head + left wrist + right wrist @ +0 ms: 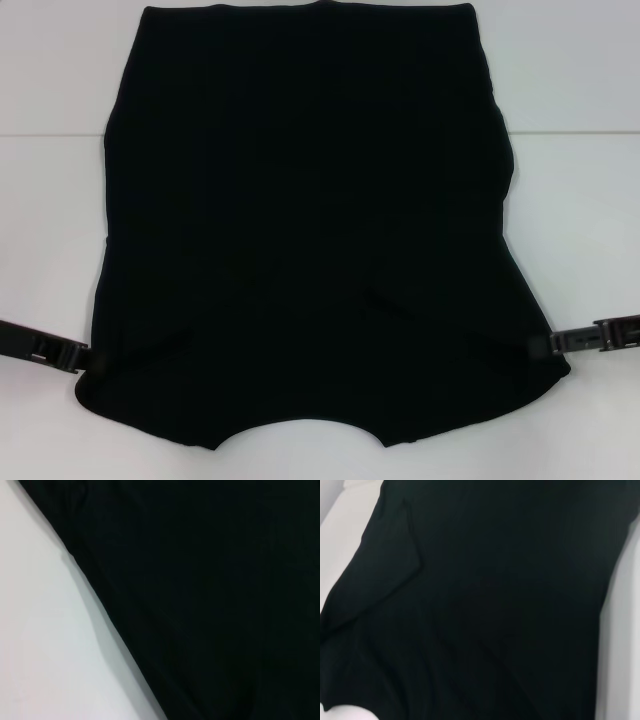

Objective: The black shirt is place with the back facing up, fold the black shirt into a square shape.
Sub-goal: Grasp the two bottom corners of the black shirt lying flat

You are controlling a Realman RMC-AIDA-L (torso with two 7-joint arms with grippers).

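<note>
The black shirt lies flat on the white table, filling most of the head view, with its curved neckline at the near edge and its sides folded inward. My left gripper meets the shirt's near left edge low over the table. My right gripper meets the near right edge at about the same height. In the left wrist view the black shirt covers most of the picture, and the black shirt does the same in the right wrist view, with a folded flap showing there.
Bare white table runs along both sides of the shirt, with another strip of table beside the cloth. A faint seam crosses the table behind the shirt's middle. Nothing else lies on it.
</note>
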